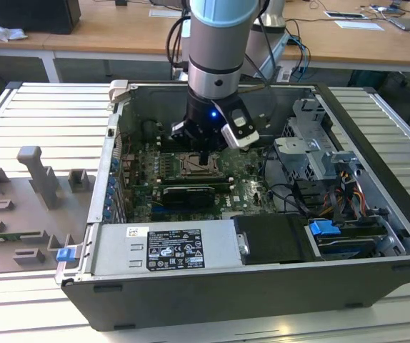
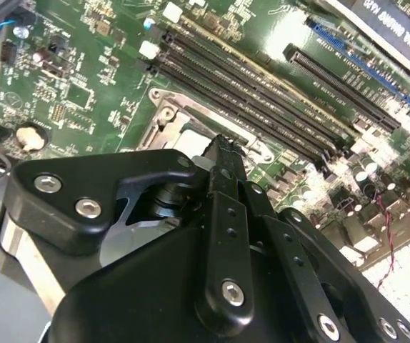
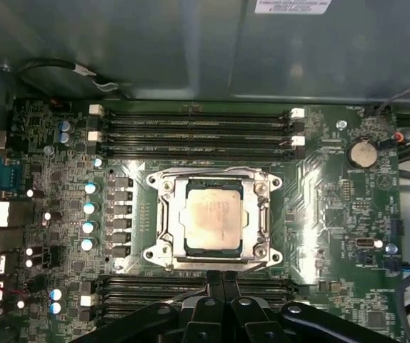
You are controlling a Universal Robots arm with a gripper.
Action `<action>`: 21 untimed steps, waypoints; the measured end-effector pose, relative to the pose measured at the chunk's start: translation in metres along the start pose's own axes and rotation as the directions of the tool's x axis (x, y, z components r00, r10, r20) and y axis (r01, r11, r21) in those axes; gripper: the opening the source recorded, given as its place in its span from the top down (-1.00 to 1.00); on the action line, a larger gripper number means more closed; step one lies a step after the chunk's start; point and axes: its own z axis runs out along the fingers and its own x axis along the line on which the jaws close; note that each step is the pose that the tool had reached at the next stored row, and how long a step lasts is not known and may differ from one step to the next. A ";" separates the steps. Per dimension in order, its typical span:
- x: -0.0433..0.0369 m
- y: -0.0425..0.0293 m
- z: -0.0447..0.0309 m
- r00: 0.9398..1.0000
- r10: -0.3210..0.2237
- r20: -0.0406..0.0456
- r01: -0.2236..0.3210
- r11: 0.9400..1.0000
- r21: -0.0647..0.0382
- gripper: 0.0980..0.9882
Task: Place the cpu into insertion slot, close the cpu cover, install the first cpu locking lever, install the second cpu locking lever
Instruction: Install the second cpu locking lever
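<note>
White printed labels sit on the grey power supply [image 1: 163,249]. The black claw [image 3: 222,280], fingers pressed together and holding nothing, hovers beside the pale silvery-beige square cpu [image 3: 213,218], seated under the silvery metal cpu cover [image 3: 163,214].

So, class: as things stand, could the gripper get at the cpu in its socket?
Probably yes. The gripper hangs just above the board beside the cpu, which lies exposed within the cpu cover. The case is open on top, and nothing stands between them.
</note>
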 end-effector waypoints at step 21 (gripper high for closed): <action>0.0359 -0.0125 0.0187 1.000 -0.010 0.001 0.010 0.996 -0.085 0.98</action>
